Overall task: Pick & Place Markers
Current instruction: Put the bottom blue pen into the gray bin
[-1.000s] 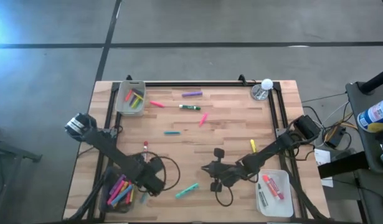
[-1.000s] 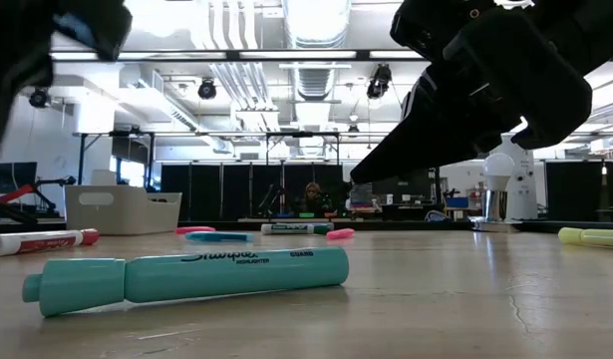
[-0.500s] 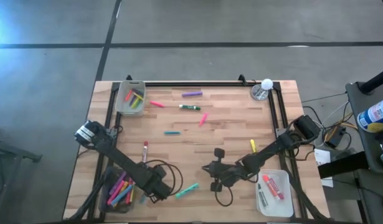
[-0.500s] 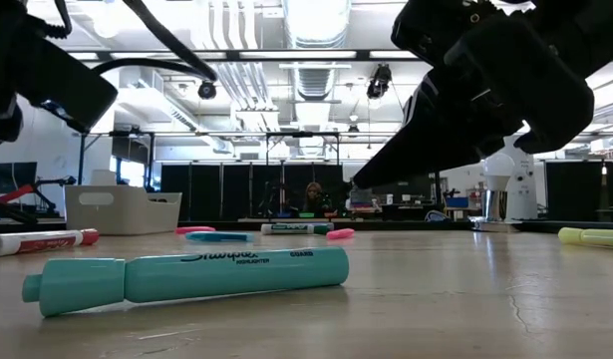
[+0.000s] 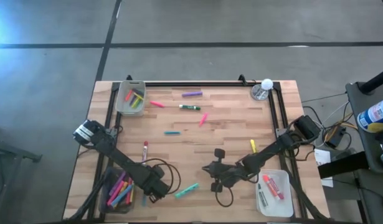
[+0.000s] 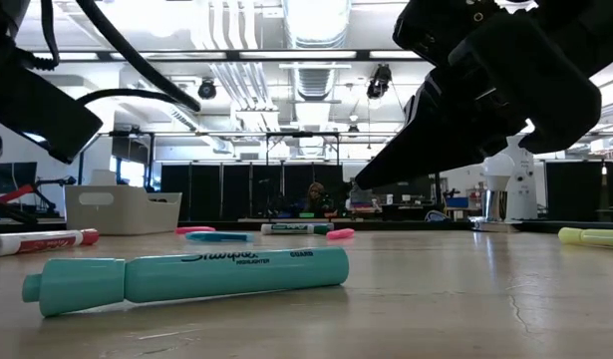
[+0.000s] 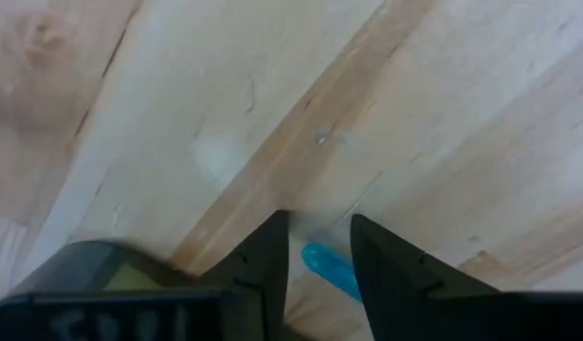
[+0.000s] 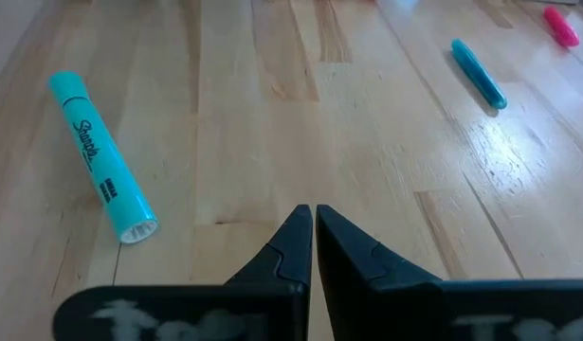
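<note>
Coming down beside the front-left bin (image 5: 119, 191) over the past second, the left gripper (image 5: 155, 196) now sits low over bare butcher-block planks just beside a teal highlighter (image 5: 187, 190), its dark angular fingers (image 7: 269, 256) spread with a slim gap between them. Between those fingers the wrist camera shows a small glossy blue object (image 7: 331, 269) lying on the pale, grain-streaked wood; what it is cannot be told. That translucent rectangular bin holds a heap of pink, blue and orange markers (image 5: 121, 188). A second bin (image 5: 131, 98) at the back left carries yellow, green and red ones. Loose sticks dot the tabletop (image 5: 235, 127) between: a white-bodied red-capped marker (image 5: 145, 149), a pink one (image 5: 157, 104), a blue one (image 5: 172, 132), a green-and-white one (image 5: 189, 107), a purple one (image 5: 192, 94). Unmoved at centre-right, the right gripper (image 5: 212, 168) hangs with its tapered black fingers (image 8: 296, 248) pressed together, empty, the smooth cylindrical highlighter ahead of it.
</note>
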`<state>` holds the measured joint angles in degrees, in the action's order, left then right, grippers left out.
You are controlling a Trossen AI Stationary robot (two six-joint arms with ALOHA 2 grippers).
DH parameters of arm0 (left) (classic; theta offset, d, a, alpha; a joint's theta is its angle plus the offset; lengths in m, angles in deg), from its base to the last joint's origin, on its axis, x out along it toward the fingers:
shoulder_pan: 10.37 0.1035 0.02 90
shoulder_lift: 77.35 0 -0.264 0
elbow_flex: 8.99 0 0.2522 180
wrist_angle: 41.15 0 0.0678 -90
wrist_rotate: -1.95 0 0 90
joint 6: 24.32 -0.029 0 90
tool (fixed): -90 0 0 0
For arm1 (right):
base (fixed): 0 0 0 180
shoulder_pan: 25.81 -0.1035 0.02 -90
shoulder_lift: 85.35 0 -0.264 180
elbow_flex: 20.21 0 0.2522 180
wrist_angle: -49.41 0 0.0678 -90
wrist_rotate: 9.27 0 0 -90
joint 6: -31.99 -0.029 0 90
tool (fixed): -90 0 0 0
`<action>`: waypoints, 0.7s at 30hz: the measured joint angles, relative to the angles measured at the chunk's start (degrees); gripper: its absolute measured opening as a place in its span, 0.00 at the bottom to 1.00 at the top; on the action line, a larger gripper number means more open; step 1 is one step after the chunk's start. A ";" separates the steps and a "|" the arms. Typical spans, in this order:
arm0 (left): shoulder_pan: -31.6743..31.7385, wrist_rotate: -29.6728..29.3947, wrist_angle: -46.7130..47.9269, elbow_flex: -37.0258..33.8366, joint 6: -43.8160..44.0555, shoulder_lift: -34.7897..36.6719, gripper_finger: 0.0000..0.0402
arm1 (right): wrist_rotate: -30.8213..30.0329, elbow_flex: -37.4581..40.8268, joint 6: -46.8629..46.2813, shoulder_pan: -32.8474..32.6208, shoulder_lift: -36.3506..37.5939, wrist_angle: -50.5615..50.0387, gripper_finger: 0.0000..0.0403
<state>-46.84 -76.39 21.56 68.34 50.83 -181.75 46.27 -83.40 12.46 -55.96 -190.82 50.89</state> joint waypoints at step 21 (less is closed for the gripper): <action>-4.08 -7.04 6.41 12.16 -23.43 -0.44 0.18 | -0.02 0.00 0.04 0.02 0.00 0.00 0.03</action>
<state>-50.92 -83.43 27.97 80.50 27.41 -182.19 46.25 -83.40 12.50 -55.94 -190.82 50.89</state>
